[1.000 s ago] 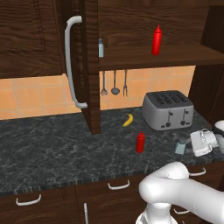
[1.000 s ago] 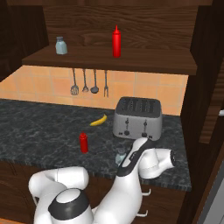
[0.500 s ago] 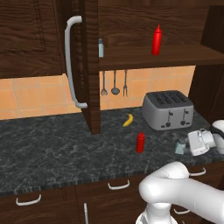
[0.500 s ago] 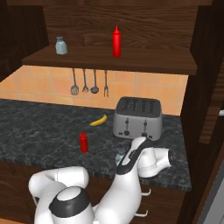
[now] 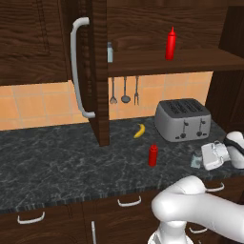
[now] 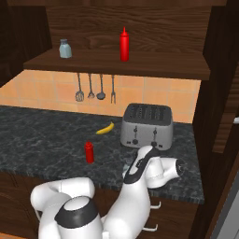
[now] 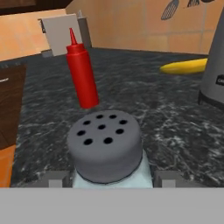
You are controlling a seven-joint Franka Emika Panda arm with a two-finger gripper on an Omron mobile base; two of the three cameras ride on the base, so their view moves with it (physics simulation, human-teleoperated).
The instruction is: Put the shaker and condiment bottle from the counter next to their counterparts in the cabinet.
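Note:
The shaker [image 7: 105,148], pale with a grey holed cap, stands on the counter [image 5: 57,157] in front of the toaster. My gripper [image 7: 111,177] reaches it from the right, its fingertips [image 7: 54,178] pressed against both sides of the body; the shaker [image 5: 196,158] peeks out left of the hand. The deep-red condiment bottle [image 5: 153,156] [image 6: 89,152] [image 7: 82,74] stands upright to the shaker's left, apart from it. On the cabinet shelf [image 5: 190,59] [image 6: 140,65] stand the counterparts: a capped shaker [image 5: 110,51] [image 6: 65,48] and a taller red bottle [image 5: 171,44] [image 6: 124,44].
A silver toaster [image 5: 183,119] [image 6: 147,125] stands just behind the hand. A banana [image 5: 139,130] [image 6: 105,128] lies near the wall. The open cabinet door [image 5: 97,71] with its curved handle [image 5: 78,66] juts out over the counter. Utensils [image 6: 95,88] hang under the shelf.
The hand has edged forward to the shaker and its fingers have closed in on the shaker's sides. Everything else stays put.

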